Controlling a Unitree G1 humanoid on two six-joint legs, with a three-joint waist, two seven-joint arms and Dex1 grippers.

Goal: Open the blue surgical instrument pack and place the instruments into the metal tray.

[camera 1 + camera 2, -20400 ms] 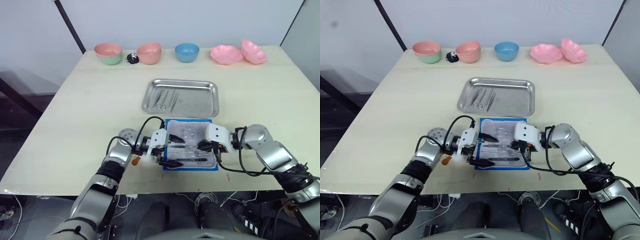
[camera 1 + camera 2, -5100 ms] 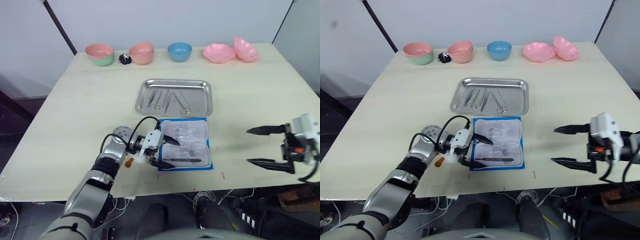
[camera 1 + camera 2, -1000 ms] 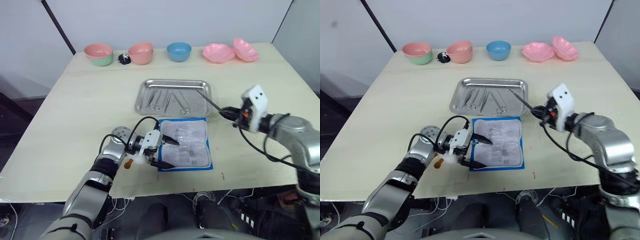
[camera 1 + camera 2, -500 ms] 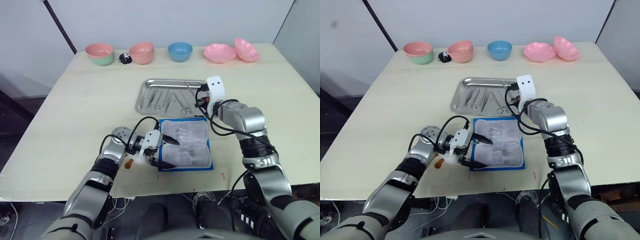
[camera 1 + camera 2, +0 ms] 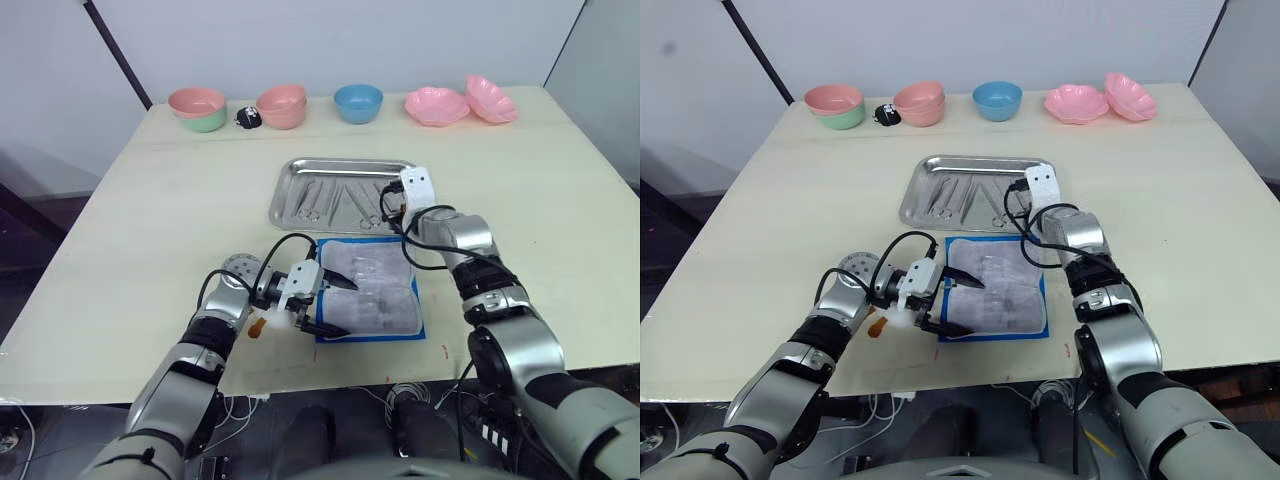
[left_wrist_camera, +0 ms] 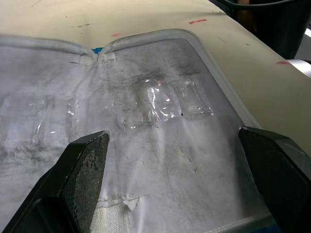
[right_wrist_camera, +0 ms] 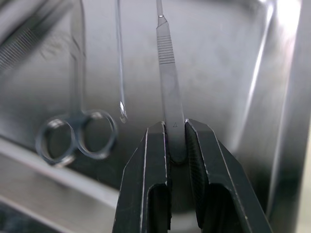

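Lowering a slim silver scalpel handle [image 7: 166, 73] into the shiny steel tray [image 5: 290, 192], your right gripper [image 7: 175, 145] stayed clenched on it — your left gripper [image 5: 322, 303], jaws spread, pinned the opened blue pack [image 5: 372, 296] flat.

My left gripper [image 5: 335, 306] rests low with fingers spread wide, while my right gripper [image 7: 175, 145] is clamped shut, arm reaching forward.

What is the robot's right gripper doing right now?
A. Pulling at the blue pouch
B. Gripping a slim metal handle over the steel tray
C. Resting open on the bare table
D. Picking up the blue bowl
B: in the right wrist view the right gripper is shut on a slim metal instrument over the metal tray, beside ring-handled scissors.
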